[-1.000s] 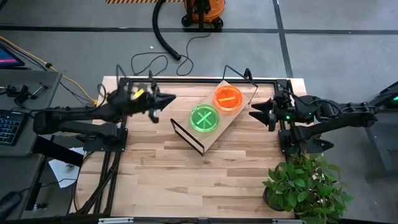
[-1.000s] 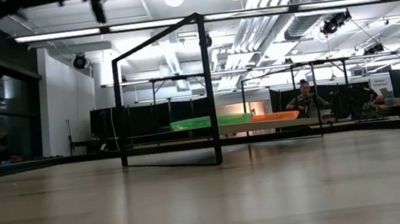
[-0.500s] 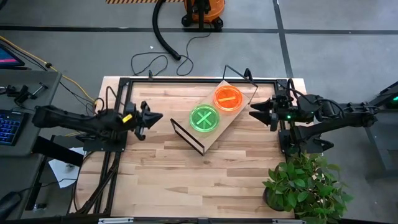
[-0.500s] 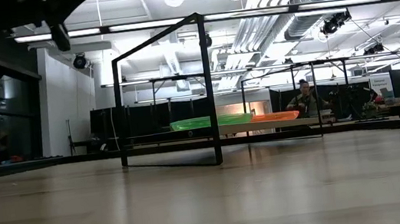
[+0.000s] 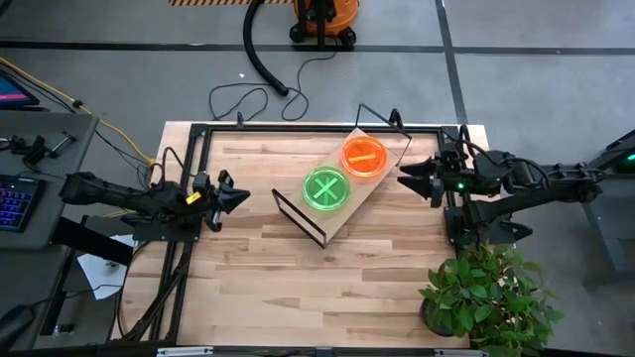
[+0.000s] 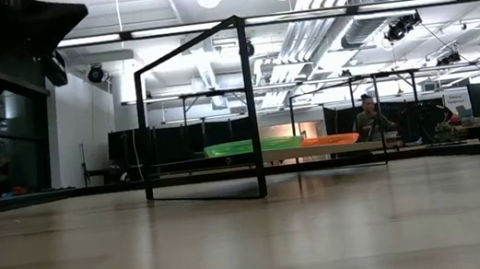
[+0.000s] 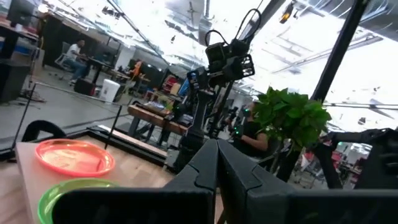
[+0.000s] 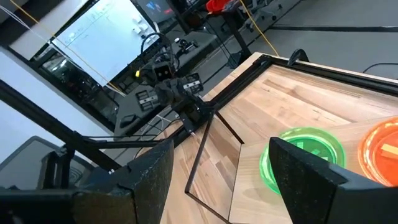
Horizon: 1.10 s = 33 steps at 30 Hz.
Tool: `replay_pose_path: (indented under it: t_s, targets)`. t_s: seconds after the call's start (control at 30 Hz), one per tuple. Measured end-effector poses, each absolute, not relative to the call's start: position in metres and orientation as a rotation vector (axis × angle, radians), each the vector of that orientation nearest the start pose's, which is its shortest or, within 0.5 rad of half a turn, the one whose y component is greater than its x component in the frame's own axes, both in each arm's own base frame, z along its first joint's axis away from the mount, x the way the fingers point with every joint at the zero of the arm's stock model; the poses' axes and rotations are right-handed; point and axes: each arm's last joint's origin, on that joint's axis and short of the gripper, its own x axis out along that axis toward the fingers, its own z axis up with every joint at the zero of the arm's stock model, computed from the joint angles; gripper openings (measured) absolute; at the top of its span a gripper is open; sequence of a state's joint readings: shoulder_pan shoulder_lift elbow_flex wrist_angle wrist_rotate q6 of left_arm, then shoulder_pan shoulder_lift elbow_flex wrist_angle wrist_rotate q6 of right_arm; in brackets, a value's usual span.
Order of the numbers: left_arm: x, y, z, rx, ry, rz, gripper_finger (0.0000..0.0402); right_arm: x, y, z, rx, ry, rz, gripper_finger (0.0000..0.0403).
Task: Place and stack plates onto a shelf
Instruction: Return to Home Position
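The shelf (image 5: 334,220), a light-wood board on a black wire frame, stands slanted at the table's middle. On it lie a green plate (image 5: 325,188), showing crossed bars, and an orange plate (image 5: 364,157) beside it. Both plates also show in the low view, green (image 6: 255,145) and orange (image 6: 329,140). My left gripper (image 5: 241,196) is shut and holds nothing. It hovers near the table's left edge, pointing at the shelf, fingers together (image 7: 217,163). My right gripper (image 5: 405,179) hangs open to the right of the shelf, with nothing in the gap between its fingers (image 8: 224,180).
A potted plant (image 5: 486,297) stands at the table's near right corner. Black frame rails (image 5: 189,228) run along the table's left, far and right sides. Bare wood (image 5: 317,288) lies in front of the shelf. A person (image 6: 366,120) sits far behind in the room.
My left gripper, still shut, has drawn back from the shelf toward the table's left edge and a little toward its near edge, and has sunk lower. The plates and the shelf have stayed where they were.
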<state>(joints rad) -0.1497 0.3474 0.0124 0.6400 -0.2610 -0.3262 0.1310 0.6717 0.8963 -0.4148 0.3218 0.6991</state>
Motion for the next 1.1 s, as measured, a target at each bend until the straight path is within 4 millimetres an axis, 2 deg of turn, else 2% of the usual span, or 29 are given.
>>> replay_pose_path:
  t_s: [0.17,0.33,0.47,0.6,0.67,0.73,0.87,1.0,1.1]
  targets:
    - [0.110,-0.009,0.202,-0.383,-0.358,0.073,0.0000,0.127,0.009,0.364,0.635,0.118,-0.193,0.0247]
    - [0.110,-0.008,0.201,-0.398,-0.350,0.095,0.0001,0.109,0.009,0.367,0.588,0.118,-0.111,0.0235]
    - [0.110,-0.008,0.201,-0.403,-0.344,0.095,0.0001,0.086,0.006,0.366,0.542,0.122,-0.088,0.0180]
    - [0.110,-0.008,0.201,-0.373,-0.341,0.100,0.0001,0.065,0.004,0.361,0.464,0.106,-0.069,0.0088]
    - [0.110,-0.008,0.201,-0.374,-0.341,0.099,0.0001,0.058,0.003,0.355,0.429,0.083,-0.055,0.0034]
    - [0.110,-0.008,0.201,-0.375,-0.341,0.099,0.0001,0.052,0.002,0.347,0.414,0.038,-0.032,0.0010]
    - [0.110,-0.008,0.201,-0.373,-0.341,0.099,0.0001,0.054,0.004,0.325,0.410,-0.097,0.047,0.0024]
    - [0.110,-0.008,0.200,-0.372,-0.334,0.099,0.0001,0.066,0.007,0.297,0.403,-0.227,0.112,0.0004]
    - [0.110,-0.008,0.200,-0.371,-0.328,0.100,0.0001,0.075,0.009,0.278,0.403,-0.244,0.157,0.0006]
